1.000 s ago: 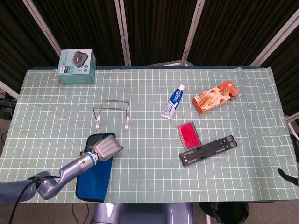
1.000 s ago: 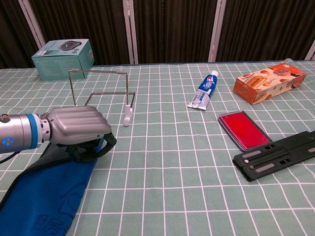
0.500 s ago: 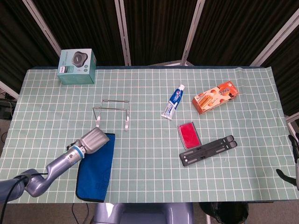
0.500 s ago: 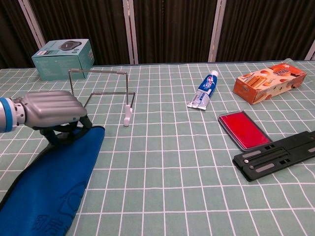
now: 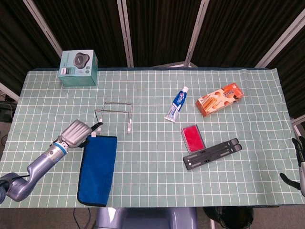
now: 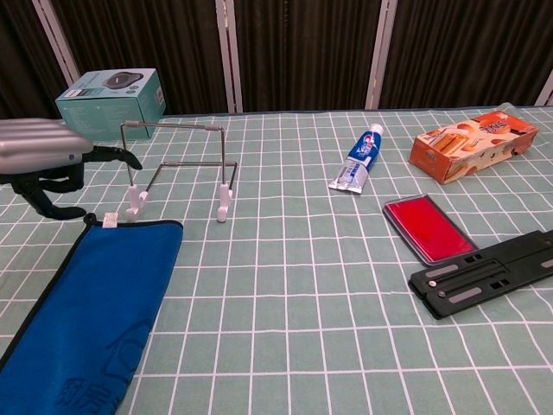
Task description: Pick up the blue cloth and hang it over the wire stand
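Observation:
The blue cloth (image 5: 98, 168) (image 6: 97, 298) lies flat on the table near the front left, a small white tag at its far corner. Just behind it stands the wire stand (image 5: 114, 114) (image 6: 177, 160), bare. My left hand (image 5: 76, 132) (image 6: 45, 154) hovers to the left of the cloth's far end and beside the stand's left foot. It holds nothing, its index finger pointing toward the stand and its thumb angled downward. Only a sliver of my right hand (image 5: 299, 149) shows at the far right edge of the head view.
A teal box (image 5: 78, 68) sits at the back left. To the right are a toothpaste tube (image 5: 177, 104), an orange box (image 5: 220, 98), a red case (image 5: 193, 138) and a black folding stand (image 5: 211, 153).
My left hand has slid off the cloth's far end, moving left and back to beside the stand. The cloth, uncovered now, lies flat. The right hand's fingers have crept in at the edge.

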`<state>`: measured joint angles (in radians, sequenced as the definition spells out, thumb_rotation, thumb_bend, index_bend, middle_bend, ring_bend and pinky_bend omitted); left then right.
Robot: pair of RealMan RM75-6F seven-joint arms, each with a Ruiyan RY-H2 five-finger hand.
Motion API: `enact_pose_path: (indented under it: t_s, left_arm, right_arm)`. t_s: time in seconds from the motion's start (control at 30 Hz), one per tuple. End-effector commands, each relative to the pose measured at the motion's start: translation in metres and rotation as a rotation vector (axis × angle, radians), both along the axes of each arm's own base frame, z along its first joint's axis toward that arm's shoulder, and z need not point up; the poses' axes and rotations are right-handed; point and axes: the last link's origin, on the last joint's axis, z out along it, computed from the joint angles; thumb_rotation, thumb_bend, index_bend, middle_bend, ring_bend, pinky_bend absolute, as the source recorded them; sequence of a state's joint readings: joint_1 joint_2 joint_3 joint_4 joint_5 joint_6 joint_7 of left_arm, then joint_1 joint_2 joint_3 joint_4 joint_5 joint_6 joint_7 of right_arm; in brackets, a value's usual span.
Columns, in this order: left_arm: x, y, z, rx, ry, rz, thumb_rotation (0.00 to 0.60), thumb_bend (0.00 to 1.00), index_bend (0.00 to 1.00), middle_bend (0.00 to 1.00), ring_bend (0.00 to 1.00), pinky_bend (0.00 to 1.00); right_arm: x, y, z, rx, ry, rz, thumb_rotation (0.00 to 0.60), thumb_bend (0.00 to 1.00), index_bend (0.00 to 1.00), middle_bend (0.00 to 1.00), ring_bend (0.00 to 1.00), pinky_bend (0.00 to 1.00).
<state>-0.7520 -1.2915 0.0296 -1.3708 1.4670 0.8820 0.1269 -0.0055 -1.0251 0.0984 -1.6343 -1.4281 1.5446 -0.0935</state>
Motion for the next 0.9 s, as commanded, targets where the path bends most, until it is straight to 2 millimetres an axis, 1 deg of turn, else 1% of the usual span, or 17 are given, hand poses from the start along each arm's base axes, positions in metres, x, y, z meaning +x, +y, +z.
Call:
enact_pose_path:
  t_s: [0.03, 0.1, 0.2, 0.37, 0.47, 0.57, 0.77, 0.9]
  left_arm:
    - [0.013, 0.001, 0.001, -0.008, -0.025, -0.023, 0.600, 0.38, 0.22, 0.94, 0.95, 1.00]
    - [0.019, 0.003, -0.004, -0.019, -0.019, -0.022, 0.600, 0.38, 0.24, 0.94, 0.95, 1.00]
    - [0.024, 0.005, -0.021, -0.048, -0.013, 0.004, 0.600, 0.38, 0.26, 0.94, 0.95, 1.00]
    - [0.031, 0.011, -0.046, -0.070, -0.014, 0.036, 0.600, 0.38, 0.27, 0.94, 0.95, 1.00]
    - [0.033, 0.015, -0.058, -0.071, -0.006, 0.040, 0.600, 0.38, 0.28, 0.94, 0.95, 1.00]
    - [0.032, 0.019, -0.066, -0.072, 0.002, 0.058, 0.600, 0.38, 0.29, 0.94, 0.95, 1.00]
    - [0.026, 0.027, -0.078, -0.067, -0.002, 0.105, 0.600, 0.39, 0.30, 0.94, 0.95, 1.00]
    - [0.022, 0.026, -0.085, -0.092, -0.014, 0.141, 0.600, 0.39, 0.31, 0.94, 0.95, 1.00]
  right_arm:
    - [0.001, 0.000, 0.000, -0.001, -0.001, 0.002, 0.600, 0.00, 0.00, 0.00, 0.00, 0.00]
    - [0.001, 0.001, 0.001, -0.003, -0.003, 0.003, 0.600, 0.00, 0.00, 0.00, 0.00, 0.00]
    - [0.000, 0.001, 0.002, -0.006, -0.006, 0.000, 0.600, 0.00, 0.00, 0.00, 0.00, 0.00]
    - [-0.004, 0.000, 0.003, -0.003, -0.009, -0.012, 0.600, 0.00, 0.00, 0.00, 0.00, 0.00]
    - [-0.006, -0.002, 0.003, -0.003, -0.009, -0.022, 0.600, 0.00, 0.00, 0.00, 0.00, 0.00]
    - [-0.008, -0.003, 0.002, -0.002, -0.010, -0.031, 0.600, 0.00, 0.00, 0.00, 0.00, 0.00]
    - [-0.008, -0.005, 0.000, 0.007, -0.008, -0.036, 0.600, 0.00, 0.00, 0.00, 0.00, 0.00]
    - [-0.009, -0.006, 0.000, 0.008, -0.007, -0.041, 0.600, 0.00, 0.00, 0.00, 0.00, 0.00]
